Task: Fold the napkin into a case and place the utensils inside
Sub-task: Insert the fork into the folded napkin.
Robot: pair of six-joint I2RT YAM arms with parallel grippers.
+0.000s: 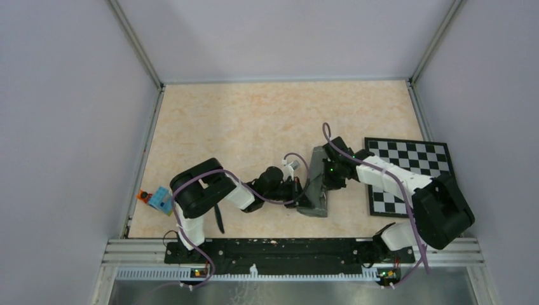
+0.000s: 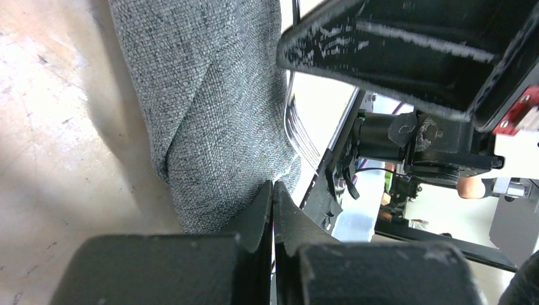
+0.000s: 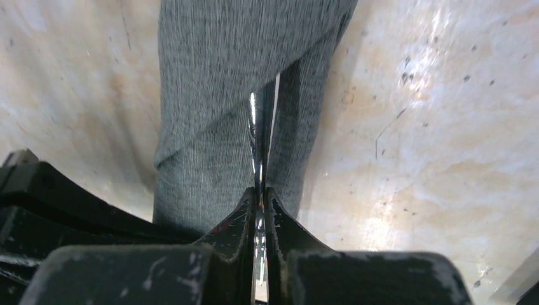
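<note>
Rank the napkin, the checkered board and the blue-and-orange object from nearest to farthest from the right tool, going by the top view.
1. Napkin: centre, against the right tool, which grips a utensil.
2. Checkered board: to its right.
3. Blue-and-orange object: far left edge.

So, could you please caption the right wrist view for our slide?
Right gripper pinching a silver utensil edge-on, folded grey napkin behind it.
</note>
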